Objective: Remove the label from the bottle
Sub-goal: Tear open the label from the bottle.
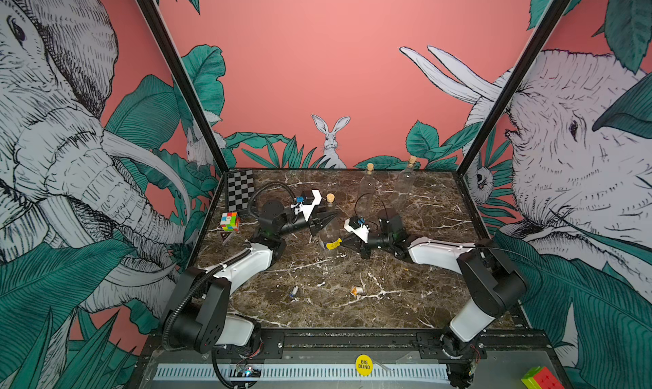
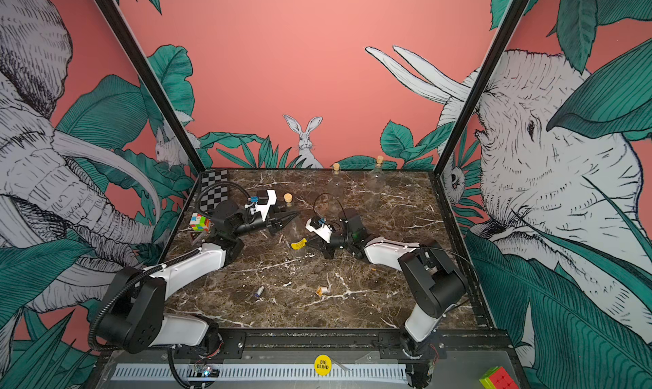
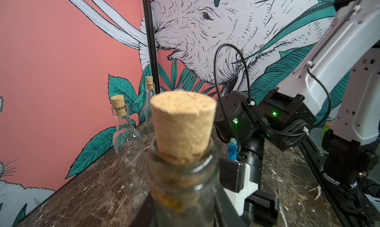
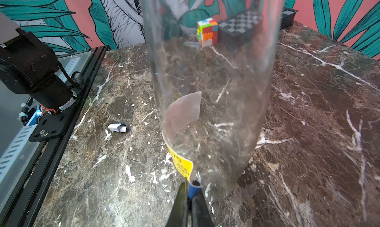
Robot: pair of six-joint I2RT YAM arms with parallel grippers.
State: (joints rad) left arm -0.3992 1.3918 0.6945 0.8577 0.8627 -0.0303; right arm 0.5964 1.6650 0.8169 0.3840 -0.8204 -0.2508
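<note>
Yellow paper label [image 4: 182,166], partly peeled from the clear corked glass bottle [image 4: 209,71] mid-table, sits pinched in the right gripper [image 4: 190,195]; the left gripper [image 1: 326,220] clasps the bottle's neck. Two more corked bottles [image 1: 367,189] stand near the far edge of the marble table [image 1: 405,299] — two crumpled label scraps [image 1: 294,291] lie toward its roomy near edge.

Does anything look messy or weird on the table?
Yes. The yellow label hangs half-peeled off the bottle, its corner pinched in the right pincer, and two crumpled paper scraps lie loose on the marble table.
</note>
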